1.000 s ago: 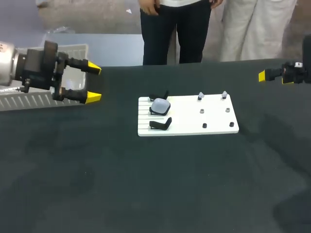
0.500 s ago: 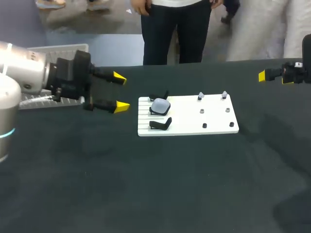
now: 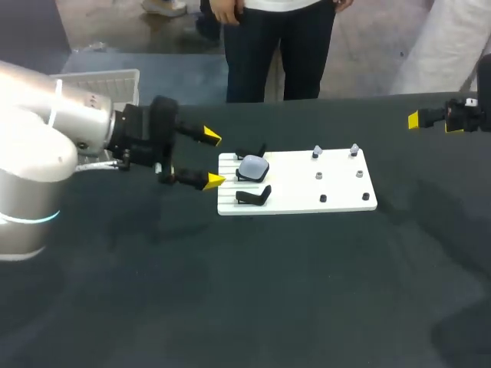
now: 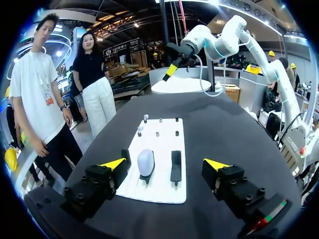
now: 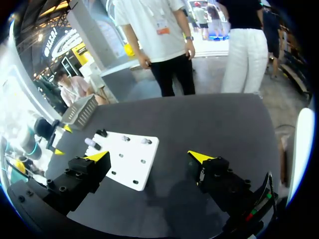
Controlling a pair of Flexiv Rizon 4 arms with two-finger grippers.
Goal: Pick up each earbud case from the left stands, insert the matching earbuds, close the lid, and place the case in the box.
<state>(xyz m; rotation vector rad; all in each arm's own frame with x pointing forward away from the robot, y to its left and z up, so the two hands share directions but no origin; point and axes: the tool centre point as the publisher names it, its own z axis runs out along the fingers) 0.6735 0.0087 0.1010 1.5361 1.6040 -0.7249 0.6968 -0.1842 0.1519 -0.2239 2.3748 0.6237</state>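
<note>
**While the left gripper lines up on the case: notes for the pick**

Since only one case is left on the stands, you are most likely at the last pick.

- Left gripper [image 3: 214, 159]: fingers wide apart, empty, just short of the white board [image 3: 337, 203].
- Earbud case [image 4: 145, 162]: pale and rounded, seated on the middle stand. It lies ahead of your fingers, a little nearer one finger than the other.
- Advice: centre on the case before you advance. Take it across its sides, then lift it off the stand before you turn away.
- Empty stands [image 3: 253, 196]: black, one close on each side of the case. These are what your fingers could catch, so keep each finger between the case and its neighbour.
- Earbuds [image 3: 317, 152]: small pieces on pegs at the board's far end. They are too small to tell which ones match.
- Right gripper [image 5: 149, 156]: spread wide, empty, well apart at the table's right edge.
- Box [image 3: 107, 80]: white and ribbed, behind your left arm.
</note>
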